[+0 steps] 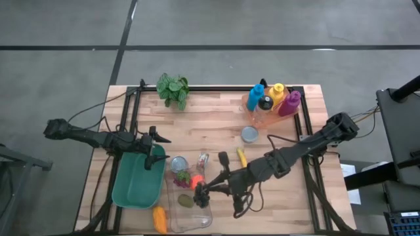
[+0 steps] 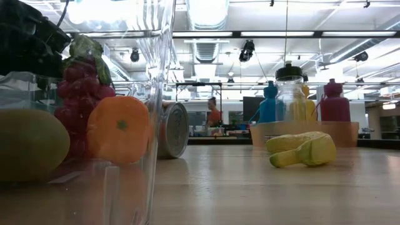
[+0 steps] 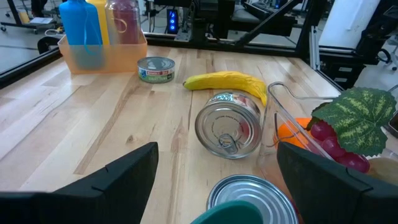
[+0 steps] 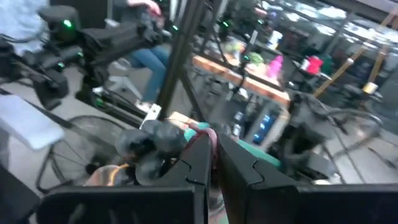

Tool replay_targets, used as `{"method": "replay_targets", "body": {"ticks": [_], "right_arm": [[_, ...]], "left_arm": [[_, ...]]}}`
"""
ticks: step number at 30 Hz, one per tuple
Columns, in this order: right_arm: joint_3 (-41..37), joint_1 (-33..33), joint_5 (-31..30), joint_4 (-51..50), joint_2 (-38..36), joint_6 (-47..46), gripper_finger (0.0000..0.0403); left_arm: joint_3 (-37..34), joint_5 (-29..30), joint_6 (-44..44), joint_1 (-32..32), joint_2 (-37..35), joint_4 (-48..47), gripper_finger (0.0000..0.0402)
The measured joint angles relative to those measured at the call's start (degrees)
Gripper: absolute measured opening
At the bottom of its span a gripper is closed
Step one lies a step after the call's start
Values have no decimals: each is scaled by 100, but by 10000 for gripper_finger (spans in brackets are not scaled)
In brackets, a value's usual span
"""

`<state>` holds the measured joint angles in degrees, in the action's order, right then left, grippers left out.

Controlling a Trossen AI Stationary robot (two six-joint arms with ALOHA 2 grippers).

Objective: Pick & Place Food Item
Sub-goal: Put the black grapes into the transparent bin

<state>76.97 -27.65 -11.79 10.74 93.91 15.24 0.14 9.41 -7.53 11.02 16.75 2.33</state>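
The right gripper [image 1: 199, 194] hangs over the clear bin [image 1: 190, 219] at the front of the table [image 1: 216, 118], its fingers closed together. A bunch of dark grapes is pinched between them by its stem: the wrist view shows it at the two dark fingertips, with a blurred room beyond. The left gripper [image 1: 156, 152] waits over the far end of the green tray [image 1: 134, 187], fingers spread wide and empty.

Inside the bin lie an orange [image 2: 117, 129], red grapes [image 2: 78, 94] with a leaf, and a green fruit [image 2: 31, 144]. A banana [image 1: 241, 157] lies on the table beside the right arm, well apart from the bin, and a carrot [image 1: 159, 219] lies at the front edge between tray and bin. Two cans [image 3: 229, 124] lie near the bin's far end, another can [image 1: 249, 134] sits by the bottle crate [image 1: 259, 115], and a plant [image 1: 172, 90] is at the back.

Risks, as I judge them:
- closed fingers pushed down on the round fruit would roll it aside; they need to open first
- the bin wall is clear and close to the fingers; a sideways move could shove or tip it
- the cans lie just beside the bin and could be knocked rolling
- the two arms work near each other, so a reach toward the tray could clash
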Motion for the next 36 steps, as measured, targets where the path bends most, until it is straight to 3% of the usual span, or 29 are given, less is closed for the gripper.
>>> {"method": "replay_targets", "body": {"ticks": [5,18,27,36], "right_arm": [[24,88,308,212,201,-95,17],[-15,537,1351,745,951,-1594,17],[-72,845,1957,830,1316,-3567,17],[-68,898,1780,600,1731,-4020,17]], "left_arm": [[-2,0,0,0,-4,0,336],[0,1,0,0,0,0,336],[-1,2,0,-1,-1,0,336],[0,0,0,-2,0,0,336]]}}
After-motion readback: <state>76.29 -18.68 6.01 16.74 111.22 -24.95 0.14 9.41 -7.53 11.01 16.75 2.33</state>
